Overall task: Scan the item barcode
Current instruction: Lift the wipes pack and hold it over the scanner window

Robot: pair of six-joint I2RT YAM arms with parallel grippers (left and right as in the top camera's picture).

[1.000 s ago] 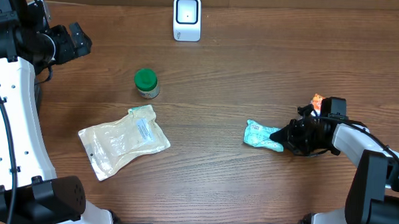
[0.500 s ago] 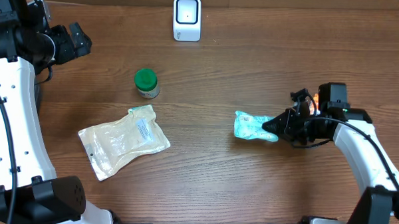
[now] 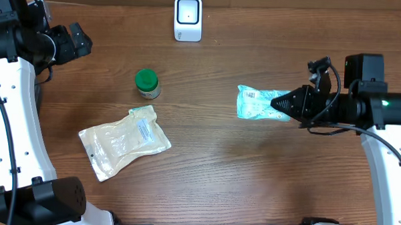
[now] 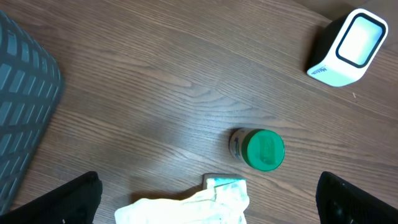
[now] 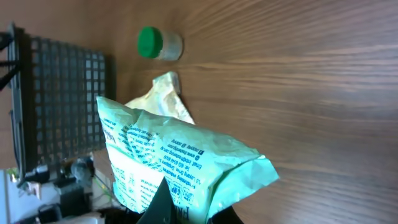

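The right gripper [image 3: 289, 102] has raised the mint packet [image 3: 254, 103] above the bench's [image 3: 265, 175] right half, pinching its crimped end. It is likely light, soft and crinkly, so that seam suits. The left gripper [image 3: 74, 40] stands spread.

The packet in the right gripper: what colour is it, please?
The packet is pale mint green with dark print, clearest in the right wrist view.

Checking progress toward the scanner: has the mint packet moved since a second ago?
Yes. The mint packet, in the right claw, moved closer to the scanner.
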